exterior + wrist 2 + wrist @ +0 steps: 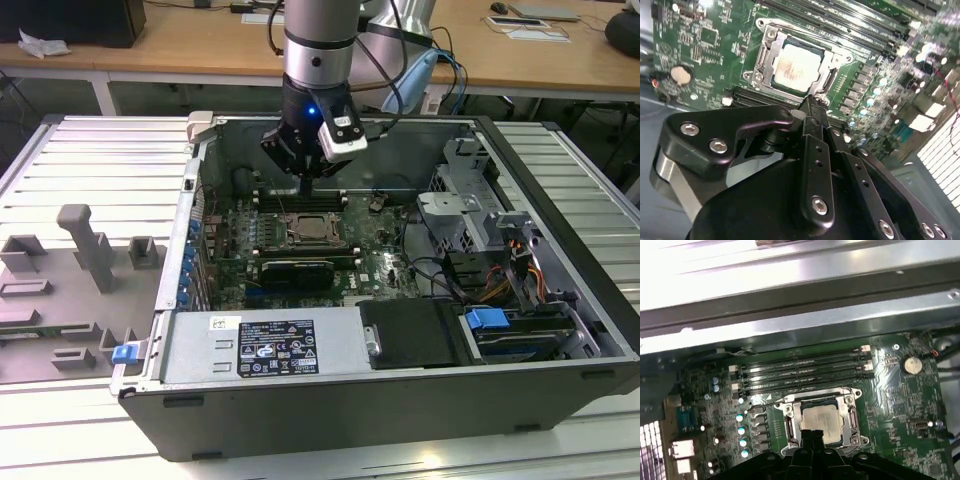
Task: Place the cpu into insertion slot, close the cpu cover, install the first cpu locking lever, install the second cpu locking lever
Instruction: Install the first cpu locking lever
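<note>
Inside the open PC case [420, 150], the arm's gripper [812, 104] hangs just over the edge of the insertion slot [292, 231] – fingers pressed together, nothing btwn them. The cpu [821, 421] sits in the slot w/ the cpu cover [846, 402] lying flat around it – memory slots [800, 372] just beyond, on the far side.

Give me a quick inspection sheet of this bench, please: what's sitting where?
Surface: ribbed metal table carrying an open computer case.
Job's things: cpu seated in the insertion slot; cpu cover lies flat around it; latching unclear.
Clutter: grey fixture blocks on the table, on the exterior view's left.
Gripper: shut, tips by the slot's edge.
Cables: wire bundle inside the case; cables along the arm.
Surroundings: wooden desks behind.
</note>
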